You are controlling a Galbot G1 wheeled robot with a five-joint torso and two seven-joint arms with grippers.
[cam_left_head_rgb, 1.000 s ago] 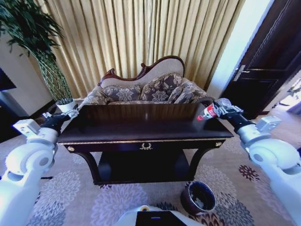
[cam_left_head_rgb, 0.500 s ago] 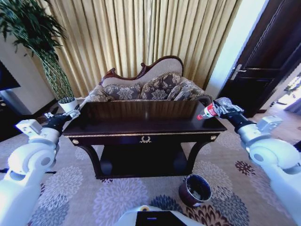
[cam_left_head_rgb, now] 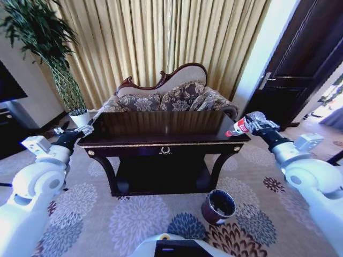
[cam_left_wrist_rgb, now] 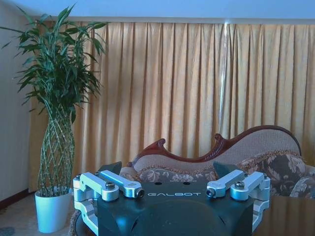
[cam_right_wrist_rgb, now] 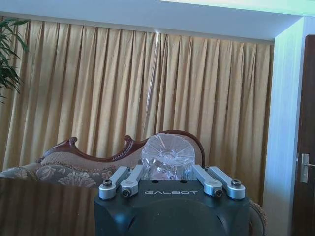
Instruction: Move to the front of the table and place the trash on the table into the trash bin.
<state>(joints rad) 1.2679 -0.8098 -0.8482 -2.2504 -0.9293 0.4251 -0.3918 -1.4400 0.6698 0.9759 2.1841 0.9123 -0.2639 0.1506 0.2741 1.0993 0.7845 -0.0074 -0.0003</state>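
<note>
Behind the table [cam_left_head_rgb: 161,140] stand a sofa [cam_left_head_rgb: 166,99], curtains and a potted plant [cam_left_head_rgb: 53,59], the trash bin [cam_left_head_rgb: 218,206] sits on the carpet, the right gripper [cam_left_head_rgb: 251,126] marked GALBOT clamps the bottle [cam_left_head_rgb: 238,127] above the table's right end, and the left gripper [cam_left_head_rgb: 79,131] spreads wide.

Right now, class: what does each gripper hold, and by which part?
Right gripper clamps the clear bottle around its base end. Left gripper holds nothing.

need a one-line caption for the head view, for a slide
Right gripper holds a plastic bottle beside the table; trash bin on the carpet below; left gripper at the table's other end.
</note>
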